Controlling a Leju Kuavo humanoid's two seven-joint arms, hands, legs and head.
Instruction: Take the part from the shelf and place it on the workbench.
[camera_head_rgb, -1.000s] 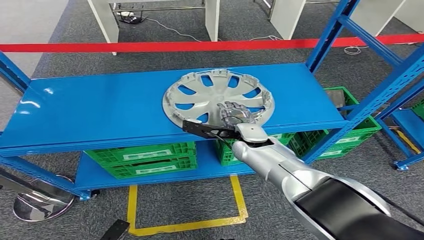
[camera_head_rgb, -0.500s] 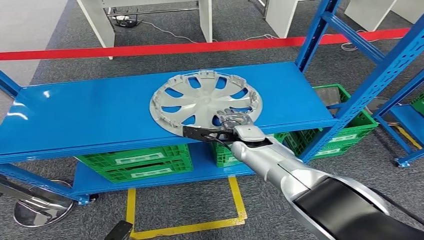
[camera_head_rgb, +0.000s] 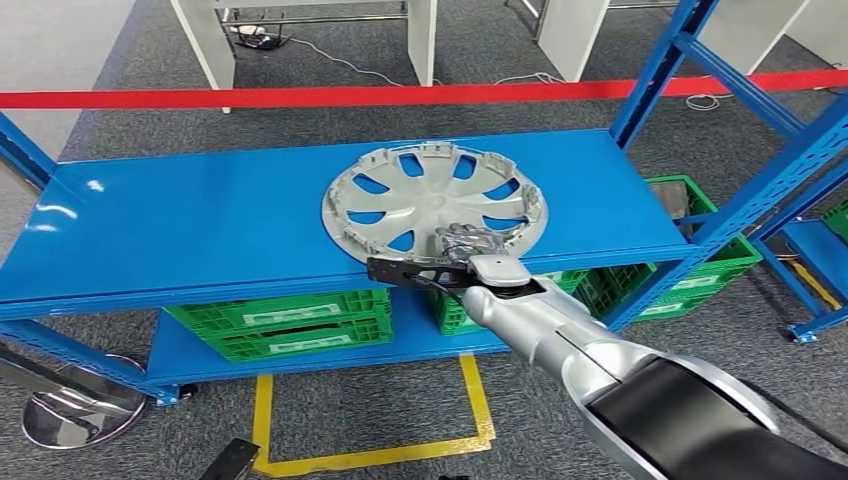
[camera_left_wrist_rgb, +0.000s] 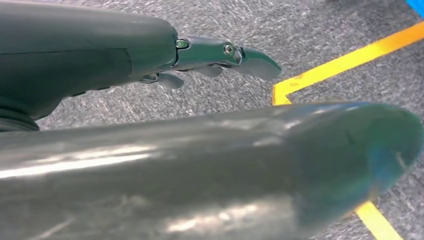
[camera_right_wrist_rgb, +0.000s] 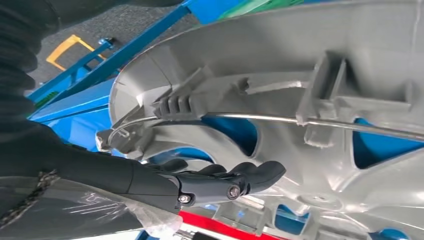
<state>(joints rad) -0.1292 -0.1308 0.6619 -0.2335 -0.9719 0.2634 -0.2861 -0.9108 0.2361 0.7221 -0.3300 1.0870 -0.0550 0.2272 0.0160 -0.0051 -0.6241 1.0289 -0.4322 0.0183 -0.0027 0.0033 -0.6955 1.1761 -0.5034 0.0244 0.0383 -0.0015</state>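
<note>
Right robot hand (camera_head_rgb: 470, 243) reaches for hubcap (camera_head_rgb: 435, 200) rim (wrist view: fingers (camera_right_wrist_rgb: 235, 181) inside).

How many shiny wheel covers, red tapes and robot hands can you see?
Hubcap: 1
Red tape: 1
Hands: 2, the left hand and the right hand
Total: 4
</note>
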